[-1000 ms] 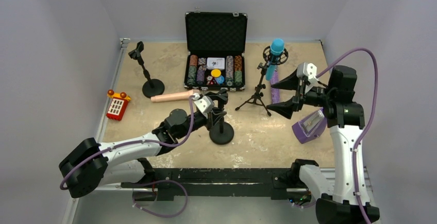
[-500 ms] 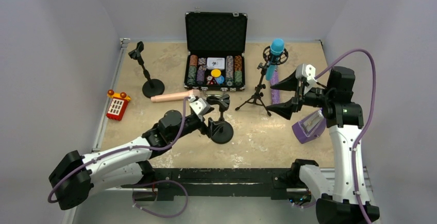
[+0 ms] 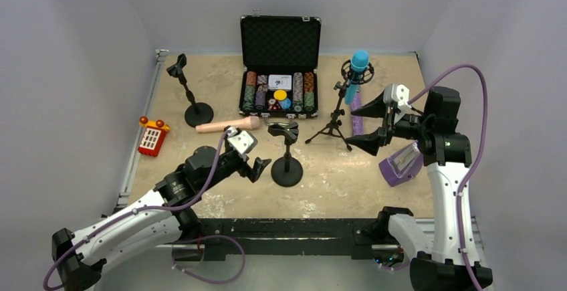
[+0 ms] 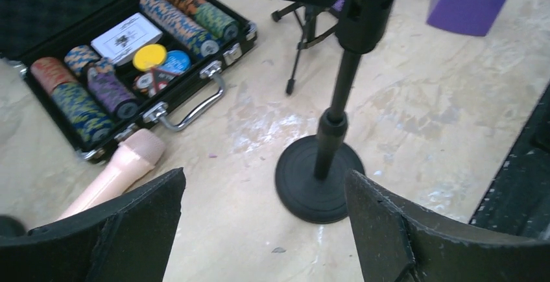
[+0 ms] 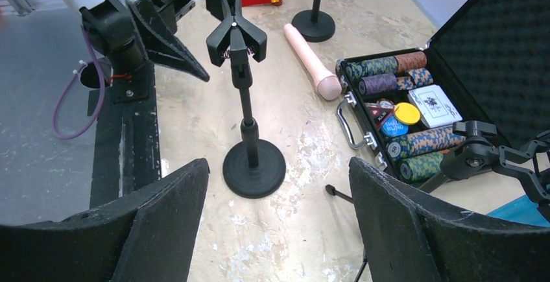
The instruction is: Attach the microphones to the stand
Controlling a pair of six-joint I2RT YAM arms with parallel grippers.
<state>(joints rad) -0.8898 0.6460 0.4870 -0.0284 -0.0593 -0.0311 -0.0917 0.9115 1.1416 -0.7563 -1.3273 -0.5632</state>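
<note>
A black round-base stand (image 3: 287,168) with an empty clip (image 5: 237,37) on top stands upright mid-table. My left gripper (image 3: 251,157) is open just left of the stand, apart from it, its base (image 4: 319,185) showing between the fingers. A pink microphone (image 3: 227,125) lies flat behind the left gripper. A blue microphone (image 3: 358,67) sits in the tripod stand (image 3: 332,120), and a purple microphone (image 3: 356,116) lies beside the tripod. My right gripper (image 3: 366,127) hangs open and empty right of the tripod. Another black stand (image 3: 194,100) stands at the far left.
An open black case of poker chips (image 3: 279,90) sits at the back centre. A red toy (image 3: 152,137) lies near the left edge. A purple box (image 3: 401,162) rests under the right arm. Grey walls close the table on three sides.
My left gripper opened, let go of the round-base stand and drew back to the left and toward the near edge. The stand stays upright. The right arm has not moved.
</note>
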